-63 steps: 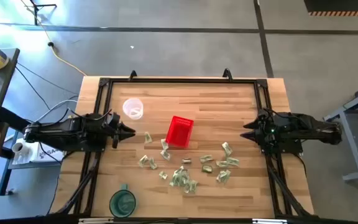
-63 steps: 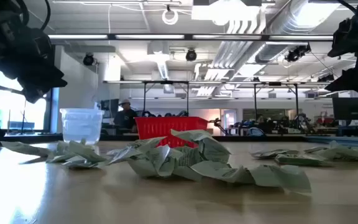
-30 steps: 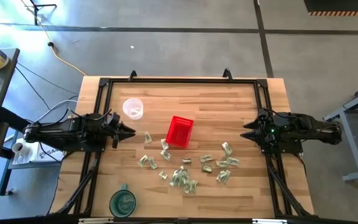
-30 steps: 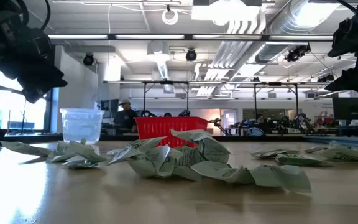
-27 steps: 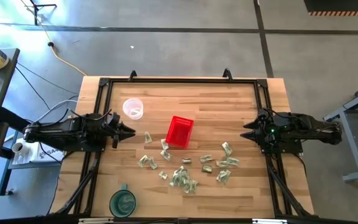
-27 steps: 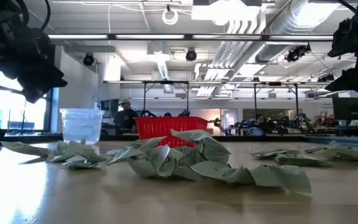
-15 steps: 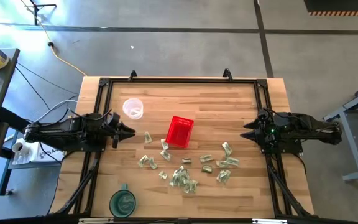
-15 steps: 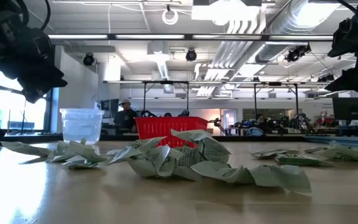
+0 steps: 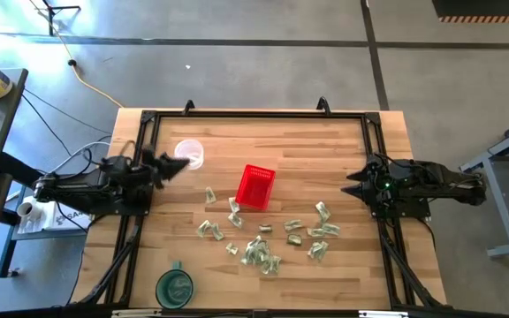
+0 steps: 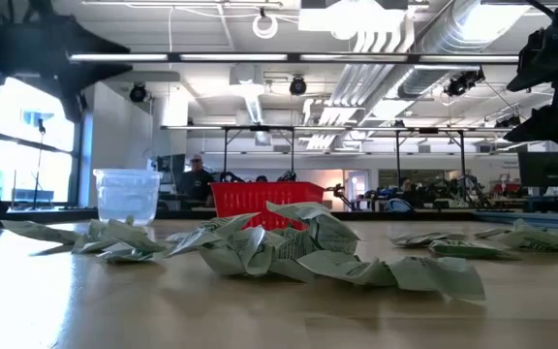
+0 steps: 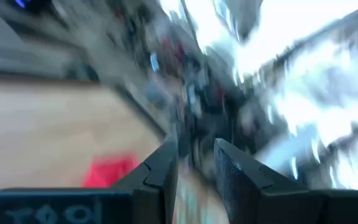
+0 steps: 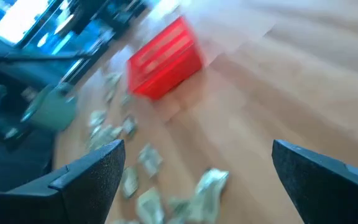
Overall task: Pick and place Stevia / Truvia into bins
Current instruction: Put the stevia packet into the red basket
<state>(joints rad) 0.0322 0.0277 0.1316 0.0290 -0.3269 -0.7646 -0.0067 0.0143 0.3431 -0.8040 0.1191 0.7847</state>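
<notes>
Left end effector [image 9: 182, 164] swung up toward the clear cup [image 9: 189, 153], fingers slightly apart, empty; right end effector [image 9: 350, 183] spread wide, idle; sachets [image 9: 263, 238] scattered on tabletop [image 9: 307, 141] beside basket [image 9: 255, 186], between both; no legible writing.

Seen from overhead, a red basket [image 9: 255, 187] stood mid-worktop [image 9: 307, 146] with pale green sachets [image 9: 263, 238] scattered just beside and below it. The left gripper [image 9: 180, 164] pointed toward a clear cup [image 9: 189, 153]; the right gripper [image 9: 352, 186] waited opposite.
</notes>
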